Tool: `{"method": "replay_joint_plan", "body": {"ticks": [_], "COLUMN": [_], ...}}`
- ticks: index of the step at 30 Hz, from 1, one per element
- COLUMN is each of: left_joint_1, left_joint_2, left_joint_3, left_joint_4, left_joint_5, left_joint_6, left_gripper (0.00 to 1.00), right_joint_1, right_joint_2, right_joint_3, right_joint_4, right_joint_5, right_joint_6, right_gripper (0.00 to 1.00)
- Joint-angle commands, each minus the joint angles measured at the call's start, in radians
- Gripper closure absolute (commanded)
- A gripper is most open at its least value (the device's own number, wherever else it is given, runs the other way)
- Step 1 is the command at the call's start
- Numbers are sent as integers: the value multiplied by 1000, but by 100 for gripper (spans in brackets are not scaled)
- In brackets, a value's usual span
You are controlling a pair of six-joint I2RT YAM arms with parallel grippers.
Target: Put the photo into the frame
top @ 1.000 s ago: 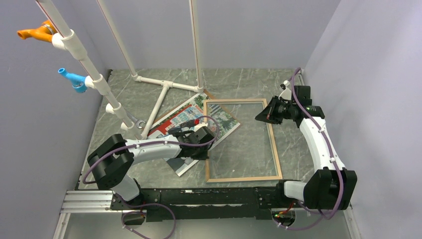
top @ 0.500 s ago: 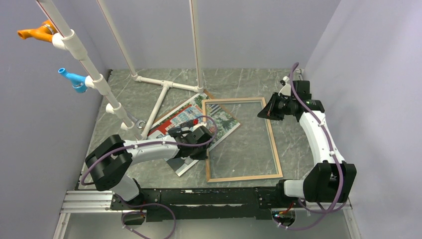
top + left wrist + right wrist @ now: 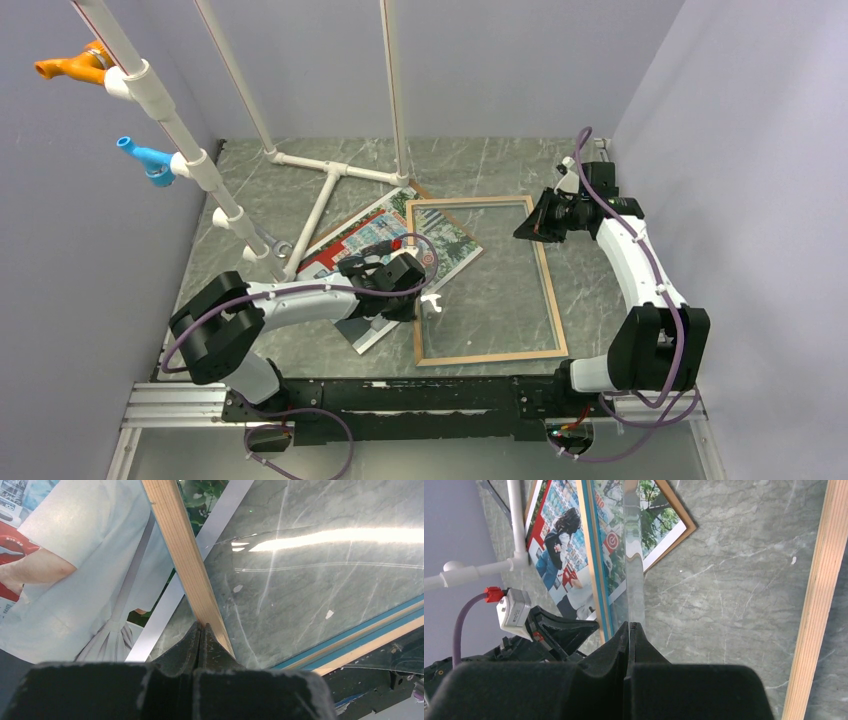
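The frame lies flat on the table, light wood face up, with its clear pane over the marble. Its upper left corner overlaps the photo, which lies picture side up. My left gripper is shut, its tips pressed against the frame's left wooden rail, and the photo lies just left of that rail. My right gripper is shut too, tips well above the table just inside the frame's far right corner. In the right wrist view a wood rail runs on the right, the photo lies ahead, and the right gripper holds the edge of the clear pane.
A brown backing board shows from under the photo's far corner. A white PVC pipe stand lies behind the photo, its poles rising to the left. Orange and blue fittings stick out of one pole. Walls close both sides.
The right arm has shifted, its gripper moving slightly toward the back over the frame's far right corner. A bright glint now shows on the pane beside the left gripper. The frame has barely moved.
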Motion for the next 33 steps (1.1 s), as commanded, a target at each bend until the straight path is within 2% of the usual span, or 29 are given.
{"method": "replay_joint_plan", "body": {"ticks": [1, 9, 23, 33], "left_joint_1": [7, 7, 7, 9], "left_joint_2": [24, -1, -18, -49], "left_joint_3": [-38, -75, -106, -150], "left_joint_4": [-36, -8, 11, 75], "left_joint_5": [-21, -23, -35, 4], "left_joint_6": [56, 94, 128, 132], "left_gripper": [100, 100, 100, 100], "right_joint_1": [10, 10, 18, 25], "right_joint_2": [2, 18, 11, 23], "right_joint_3": [19, 74, 97, 62], "right_joint_4": [-23, -42, -54, -111], "right_joint_5": [-76, -141, -165, -91], "right_joint_6": [20, 61, 103, 26], "right_gripper": [100, 100, 100, 100]}}
